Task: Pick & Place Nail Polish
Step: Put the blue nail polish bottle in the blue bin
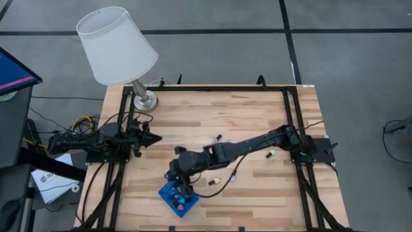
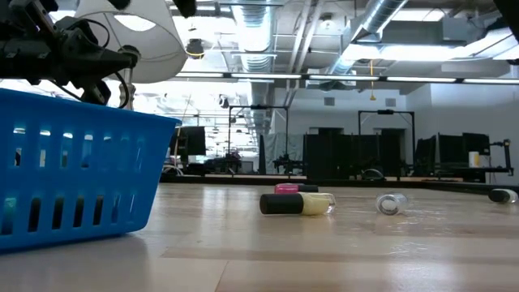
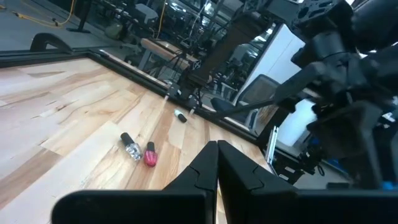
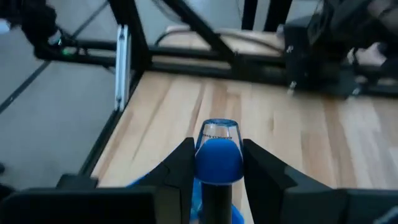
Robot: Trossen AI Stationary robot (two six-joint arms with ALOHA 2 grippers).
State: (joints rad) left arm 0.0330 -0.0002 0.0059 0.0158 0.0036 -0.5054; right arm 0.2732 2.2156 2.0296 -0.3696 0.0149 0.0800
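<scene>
My right gripper (image 1: 183,187) hangs over the square blue tray (image 1: 165,192) near the table's front and is shut on a blue nail polish bottle (image 4: 217,163). The tray holds a few small bottles (image 1: 181,205). Other bottles lie on their sides on the wood: a yellow one with a dark cap (image 2: 296,203), a pink one (image 2: 285,188) behind it, a clear one (image 2: 391,203), and one near the right rail (image 1: 270,154). My left gripper (image 1: 152,137) is shut and empty at the table's left, above the wood. My right gripper pinches the blue bottle by the two sides of its body (image 4: 203,165) between its two fingers (image 4: 180,167). The bottle lies along the fingers, its clear glass base (image 4: 217,130) pointing away from the wrist and its dark cap (image 4: 217,199) toward it. It is lifted clear above the tray.
A lamp with a white shade (image 1: 117,45) stands at the table's far left corner. Black frame rails (image 1: 291,122) run along the table's edges. Bare wood lies between the tray and the right rail, apart from the loose bottles.
</scene>
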